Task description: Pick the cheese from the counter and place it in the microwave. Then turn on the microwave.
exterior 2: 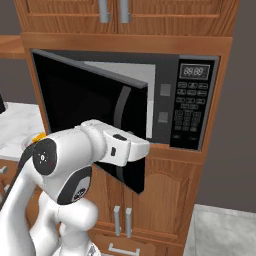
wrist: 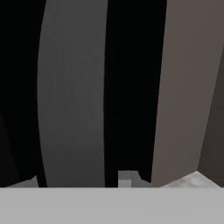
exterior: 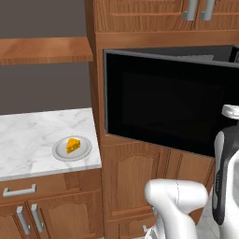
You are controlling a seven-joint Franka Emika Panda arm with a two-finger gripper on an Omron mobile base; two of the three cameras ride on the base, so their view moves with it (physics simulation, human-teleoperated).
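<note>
The arm's hand was seen pressed close against the microwave's open door, beside its curved dark handle; how the jaws stood could not be told; farther off, the cheese wedge lay on a round grey plate on the marble surface, left of the microwave.

A tall cabinet column of warm brown wood runs floor to ceiling, with silver handles on its upper doors and more on the arched lower doors. A brown wooden shelf juts from the flat grey wall to its left. Beside the column's right edge, pale grey tiled floor meets a dim grey wall.
</note>
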